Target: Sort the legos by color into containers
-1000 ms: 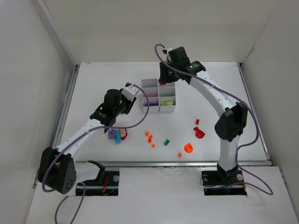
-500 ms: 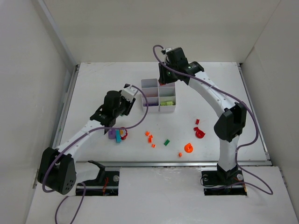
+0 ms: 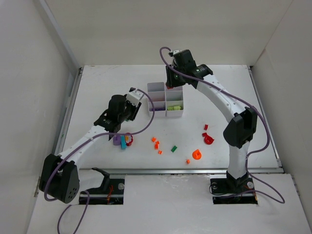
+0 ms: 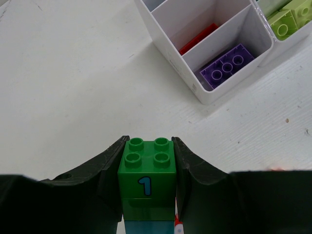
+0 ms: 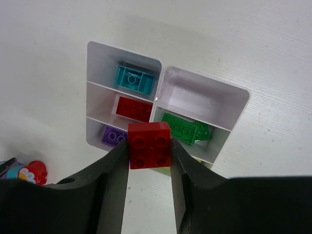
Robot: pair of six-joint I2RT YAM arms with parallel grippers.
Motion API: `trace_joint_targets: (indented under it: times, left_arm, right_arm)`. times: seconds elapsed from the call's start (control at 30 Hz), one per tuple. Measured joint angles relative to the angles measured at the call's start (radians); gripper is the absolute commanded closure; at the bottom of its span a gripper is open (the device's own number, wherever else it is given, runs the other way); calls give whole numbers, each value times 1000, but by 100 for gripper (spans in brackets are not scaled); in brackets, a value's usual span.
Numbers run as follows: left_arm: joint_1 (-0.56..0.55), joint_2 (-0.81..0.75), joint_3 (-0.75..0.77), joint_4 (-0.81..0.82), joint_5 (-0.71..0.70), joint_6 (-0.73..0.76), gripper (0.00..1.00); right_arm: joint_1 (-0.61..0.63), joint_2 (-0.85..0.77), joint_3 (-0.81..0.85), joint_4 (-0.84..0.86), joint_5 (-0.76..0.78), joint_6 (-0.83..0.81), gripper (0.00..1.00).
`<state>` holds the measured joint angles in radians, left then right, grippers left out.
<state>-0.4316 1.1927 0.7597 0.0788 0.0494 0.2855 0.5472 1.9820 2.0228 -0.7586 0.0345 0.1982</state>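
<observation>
The left arm (image 3: 83, 140) and the right arm (image 3: 222, 100) are built alike, with slim white link tubes joined by chunky black joint housings, each rising from a black base (image 3: 233, 187). A thin purple cable (image 3: 162, 53) runs loosely along each arm in slack loops from base to wrist. In the wrist views the fingers (image 4: 105, 170) are matte black moulded plastic, broad and curving inward to flat inner faces, with a small round hole in the one on the left of each view.
</observation>
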Motion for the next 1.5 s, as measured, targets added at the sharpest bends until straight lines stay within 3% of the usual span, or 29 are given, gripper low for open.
trace_joint_targets:
  times: [0.93,1.13,1.5]
  left_arm:
    - [0,-21,-55,42,-38,-30,100]
    - [0,-10,-55,48,-74,-37,100]
    - [90,255,195,59,-98,-117,100]
  right_arm:
    - [0,-5,-12,5,26,5,100]
    - [0,-28,-88,41,27,5,100]
    - [6,-163,-319,216,-36,-88,100]
